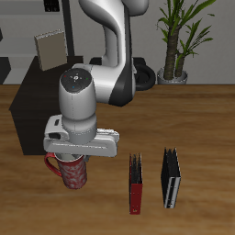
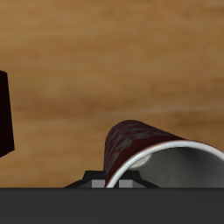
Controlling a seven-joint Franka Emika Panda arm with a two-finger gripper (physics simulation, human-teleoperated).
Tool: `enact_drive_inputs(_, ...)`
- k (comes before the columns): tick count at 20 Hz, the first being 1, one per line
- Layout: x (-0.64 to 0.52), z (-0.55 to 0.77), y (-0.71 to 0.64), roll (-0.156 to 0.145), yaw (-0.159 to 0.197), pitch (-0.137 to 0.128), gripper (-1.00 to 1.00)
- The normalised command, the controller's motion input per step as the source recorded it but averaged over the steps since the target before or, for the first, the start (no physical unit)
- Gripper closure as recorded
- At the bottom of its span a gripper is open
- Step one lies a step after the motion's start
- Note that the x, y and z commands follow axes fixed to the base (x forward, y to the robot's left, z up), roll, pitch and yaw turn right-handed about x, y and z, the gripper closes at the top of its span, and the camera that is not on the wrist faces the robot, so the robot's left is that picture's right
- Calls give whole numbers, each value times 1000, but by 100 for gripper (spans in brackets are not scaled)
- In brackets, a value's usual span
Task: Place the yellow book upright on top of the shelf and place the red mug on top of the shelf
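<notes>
The exterior view shows the whole scene. The shelf stands at one side of the table, toward the back. One yellow book stands upright on the shelf top, leaning slightly. One red mug is directly under the end effector, beside the shelf's front corner and nearer the table's front edge. The arm's body hides part of the mug's rim and the fingers in this view.

The wrist view supplies what the exterior view hides. The red mug fills the area next to the end effector housing, its light rim and grey inside facing the camera. A dark block, the red book, shows at the frame edge. The fingertips show at the bottom edge, nearly closed, with the mug's rim between them.

Count: one shelf, one yellow book, one red mug, one red book, one black book with white stripes, one potted plant.

The two spare books stand upright, near each other but apart, well clear of the mug. Bare table lies between the mug and the red book. The shelf top beside the yellow book is largely hidden by the arm.
</notes>
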Motion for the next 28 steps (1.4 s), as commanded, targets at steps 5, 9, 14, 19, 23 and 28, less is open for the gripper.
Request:
enact_drive_inputs(5, -138, 384, 65, 11, 38, -60, 100)
enact_drive_inputs(9, -292, 766, 134, 25, 21, -112, 100)
enact_drive_inputs(14, -318, 865, 79, 5, 1, -114, 100)
enact_drive_inputs(19, -379, 824, 84, 9, 3, -117, 100)
enact_drive_inputs(23, -414, 564, -28, -9, -47, -77, 100)
enact_drive_inputs(28, -427, 335, -136, -34, -56, -45, 100)
